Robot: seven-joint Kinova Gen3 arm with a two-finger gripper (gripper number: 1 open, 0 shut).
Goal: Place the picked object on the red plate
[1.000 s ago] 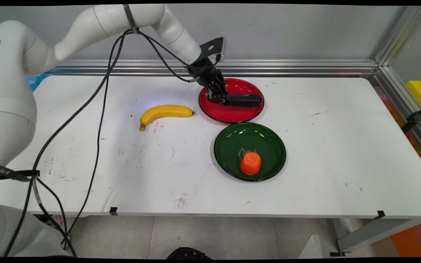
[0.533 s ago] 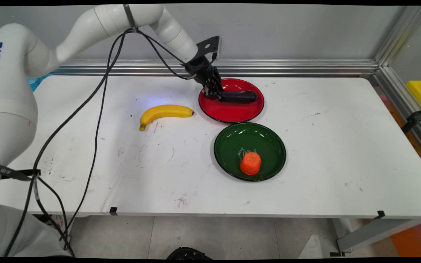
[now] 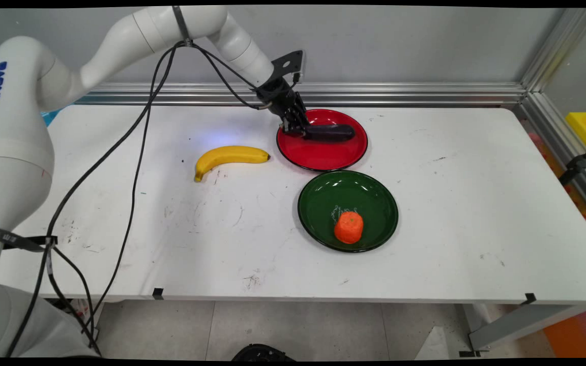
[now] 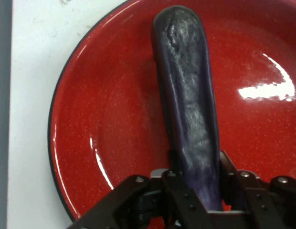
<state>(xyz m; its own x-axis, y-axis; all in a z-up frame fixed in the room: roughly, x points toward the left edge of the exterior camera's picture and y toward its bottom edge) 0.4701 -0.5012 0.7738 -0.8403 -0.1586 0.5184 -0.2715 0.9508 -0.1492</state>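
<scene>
My gripper [image 3: 297, 129] is shut on one end of a dark purple eggplant [image 3: 331, 132], which lies level over the back half of the red plate [image 3: 323, 156]. In the hand view the eggplant [image 4: 188, 95] runs straight away from the gripper [image 4: 200, 164], squeezed between both fingers, with the red plate [image 4: 105, 119] beneath it. Whether the eggplant touches the plate cannot be told.
A yellow banana [image 3: 229, 155] lies on the table left of the red plate. In front of the red plate sits a green plate [image 3: 318, 195] with an orange fruit [image 3: 349, 227] in it. Black cables hang from the arm over the table's left side.
The gripper has carried the eggplant a little toward the back and left of the red plate. The banana, green plate and orange fruit have not moved.
</scene>
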